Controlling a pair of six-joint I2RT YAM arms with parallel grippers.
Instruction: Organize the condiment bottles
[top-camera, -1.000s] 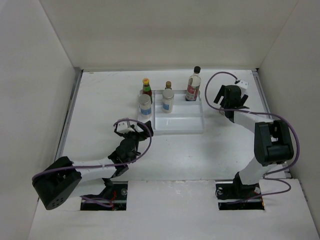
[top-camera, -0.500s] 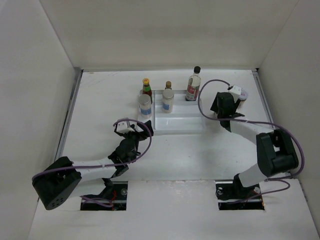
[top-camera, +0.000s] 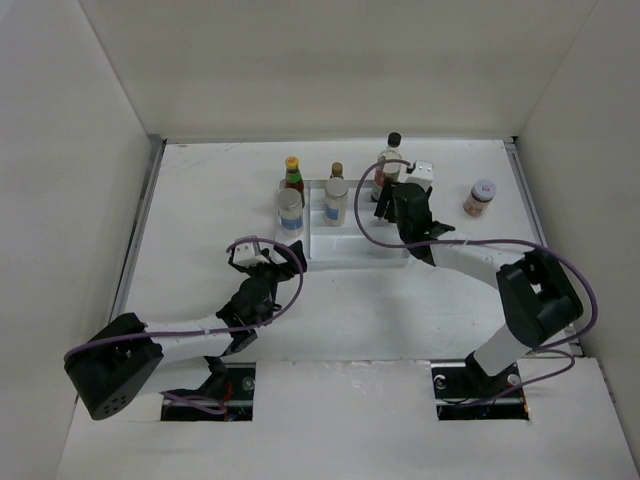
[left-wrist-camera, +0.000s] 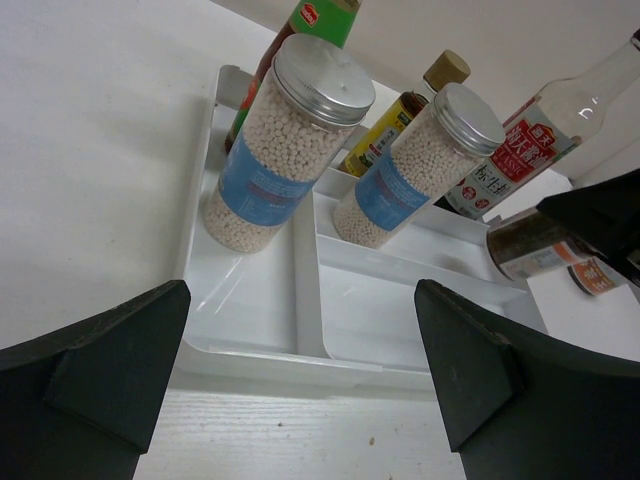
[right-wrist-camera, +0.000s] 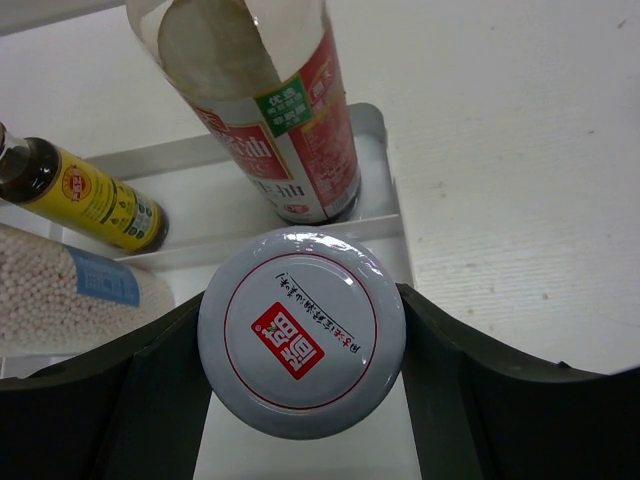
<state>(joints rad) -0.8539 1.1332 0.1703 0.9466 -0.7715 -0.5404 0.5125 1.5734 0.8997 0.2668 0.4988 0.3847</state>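
My right gripper is shut on a short jar with a white, red-ringed lid and holds it over the right end of the white divided tray, just in front of the tall clear black-capped bottle. In the tray stand two white shakers, the yellow-capped red sauce bottle and the tiny brown bottle. A second short jar stands on the table to the right. My left gripper is open and empty in front of the tray's near left corner.
White walls close in the table on the left, back and right. In the left wrist view the tray's front rim lies just ahead of my fingers, with a divider running back between the shakers.
My right gripper has swung left from the table's right side to the tray's right end, carrying one short jar. The other jar is left uncovered behind. The left arm has not moved.
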